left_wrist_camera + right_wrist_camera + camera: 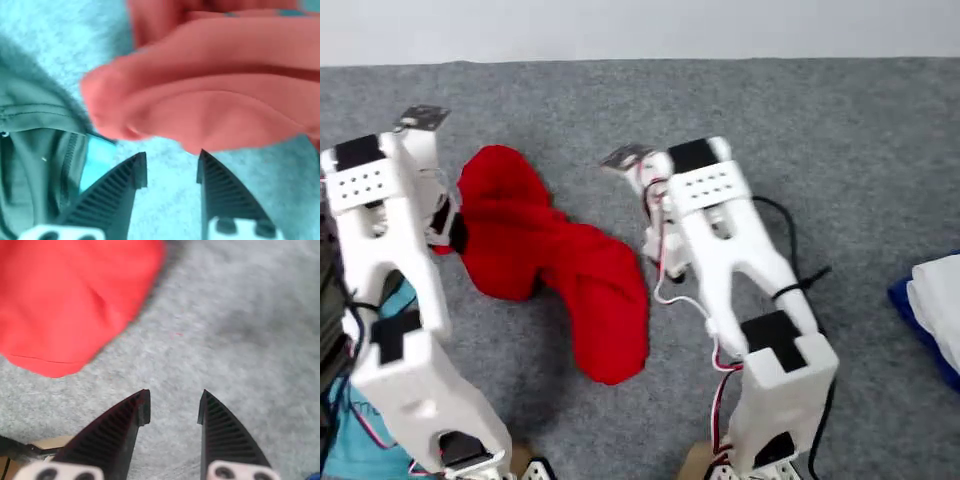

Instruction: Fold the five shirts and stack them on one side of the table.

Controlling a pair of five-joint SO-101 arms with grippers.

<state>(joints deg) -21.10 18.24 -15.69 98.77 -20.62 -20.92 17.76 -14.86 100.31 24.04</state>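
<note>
A crumpled red shirt (pixel 555 262) lies on the grey carpeted table between the two arms. The left arm stands at the shirt's left edge; its gripper (pixel 171 169) is open just short of a bunched fold of the red shirt (pixel 215 100), holding nothing. Beside that gripper lie a dark green shirt (pixel 30 150) and a strip of teal cloth (pixel 97 155). The right arm stands at the shirt's right edge. Its gripper (pixel 172 407) is open over bare carpet, with the red shirt (pixel 65 305) a little way ahead of the fingertips.
Folded white and blue cloth (pixel 935 305) lies at the table's right edge. A teal garment (pixel 360 430) and dark cloth sit at the near left under the left arm's base. The strip along the table's far edge is bare carpet.
</note>
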